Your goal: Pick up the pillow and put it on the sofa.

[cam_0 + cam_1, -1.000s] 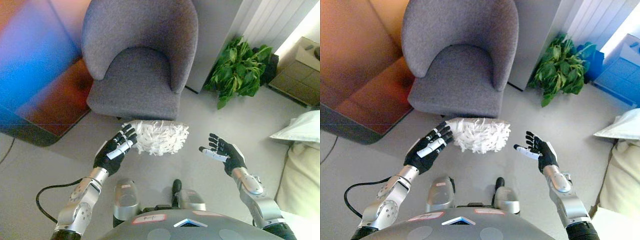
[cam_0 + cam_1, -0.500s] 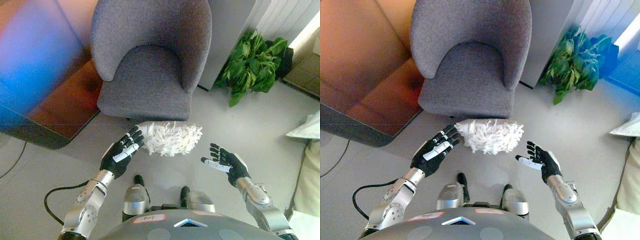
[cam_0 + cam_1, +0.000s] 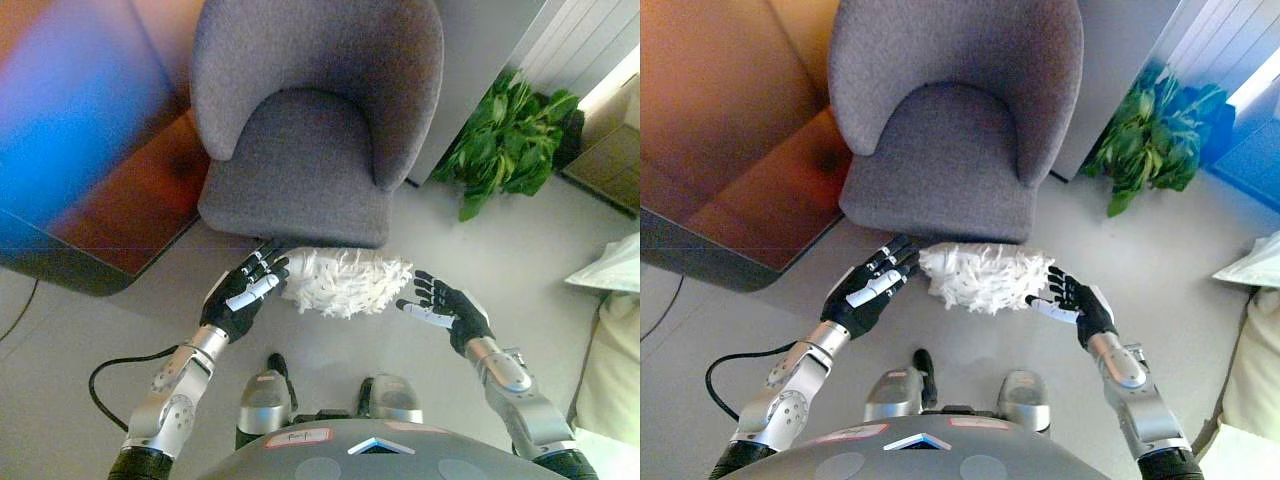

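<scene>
Two hands: both were at the pillow, one at each end, low in front of the robot.
Left hand (image 3: 243, 298): fingers straight and spread, tips touching the pillow's left end; nothing clamped.
Right hand (image 3: 448, 312): fingers straight and a little apart, tips just beside the pillow's right end; contact could not be confirmed.
Pillow (image 3: 345, 282): white, shaggy, oblong, lying on the grey floor (image 3: 90, 330) just in front of the armchair's base.
Handling (judgement): looked light and soft, would squash under pressure; the fringe gave little firm grip and could slip. Best hold seemed a squeeze from both ends with flat palms, or fingers scooped under the long edge.
Armchair (image 3: 310, 120): grey upholstered, just behind the pillow; seat empty and it looked like the drop target. Its front edge stood over the pillow, so the lift probably needed to come up and clear it first.
Large piece of furniture: reddish, left of the armchair, apart from the pillow.
Plant (image 3: 505, 140): green, leafy, far right by the wall, well apart; no obstruction.
Cushions (image 3: 610, 300): pale, at the right edge, clear of the path.
</scene>
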